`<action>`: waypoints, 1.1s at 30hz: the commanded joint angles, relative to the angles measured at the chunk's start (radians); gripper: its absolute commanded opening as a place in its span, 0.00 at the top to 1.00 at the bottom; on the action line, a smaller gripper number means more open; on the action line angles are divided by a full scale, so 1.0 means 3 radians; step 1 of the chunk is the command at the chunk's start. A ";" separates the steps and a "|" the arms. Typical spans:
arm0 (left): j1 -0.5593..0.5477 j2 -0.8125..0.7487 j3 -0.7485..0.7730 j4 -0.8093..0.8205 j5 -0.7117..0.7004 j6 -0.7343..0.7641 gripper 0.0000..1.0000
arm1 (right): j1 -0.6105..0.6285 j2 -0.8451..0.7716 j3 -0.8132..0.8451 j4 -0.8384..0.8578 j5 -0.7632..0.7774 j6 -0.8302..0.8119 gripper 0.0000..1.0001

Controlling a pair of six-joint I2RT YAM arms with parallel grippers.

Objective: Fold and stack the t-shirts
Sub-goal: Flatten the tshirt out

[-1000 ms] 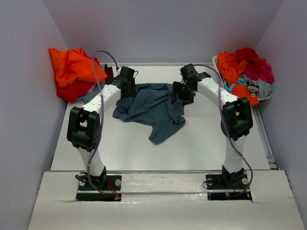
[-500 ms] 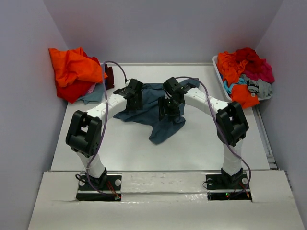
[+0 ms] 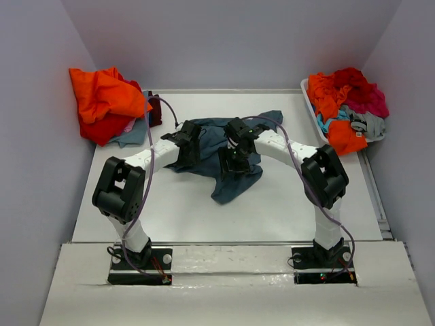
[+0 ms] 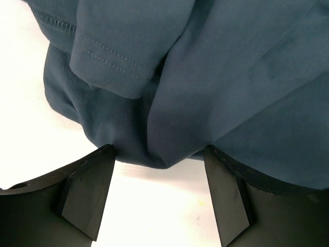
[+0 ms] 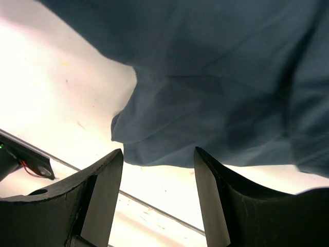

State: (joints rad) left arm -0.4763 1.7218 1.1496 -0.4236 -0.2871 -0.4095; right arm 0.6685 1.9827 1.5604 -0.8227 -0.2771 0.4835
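A dark slate-blue t-shirt (image 3: 234, 178) lies crumpled in the middle of the white table (image 3: 292, 204). My left gripper (image 3: 182, 153) hovers over its left part, jaws open and empty; in the left wrist view the shirt's hem and a stitched sleeve (image 4: 169, 77) lie just beyond the fingertips (image 4: 159, 170). My right gripper (image 3: 230, 163) hovers over the shirt's middle, open and empty; in the right wrist view a fold of the shirt (image 5: 205, 103) sits beyond the fingertips (image 5: 158, 170). Orange and red shirts (image 3: 102, 102) are heaped at the far left.
A white bin (image 3: 307, 95) at the far right holds several bunched shirts (image 3: 346, 102) in orange, red, magenta, teal and grey. A grey-teal cloth (image 3: 130, 136) pokes out under the left heap. Grey walls close in the table on three sides.
Both arms have swung toward the near side, the right one also inward, from the shirt's far part to above its left part and middle. The shirt's far right corner has come into view from under the right arm.
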 commanded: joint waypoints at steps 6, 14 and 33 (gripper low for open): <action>-0.0018 -0.0135 -0.0130 0.0037 -0.0081 -0.0087 0.19 | 0.0241 0.0181 0.0116 -0.0060 -0.0145 0.0040 0.38; -0.0018 -0.0150 -0.0094 0.0047 -0.0285 -0.0169 0.19 | 0.0277 0.0289 0.0132 -0.0050 -0.0181 0.0035 0.41; -0.0018 0.0141 -0.0068 0.0164 -0.0408 -0.0108 0.79 | 0.0308 0.0222 0.0065 -0.0131 -0.0135 -0.0016 0.85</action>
State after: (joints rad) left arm -0.4767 1.7393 1.1210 -0.3882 -0.3889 -0.4419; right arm 0.7536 2.0884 1.5742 -0.8337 -0.3180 0.4896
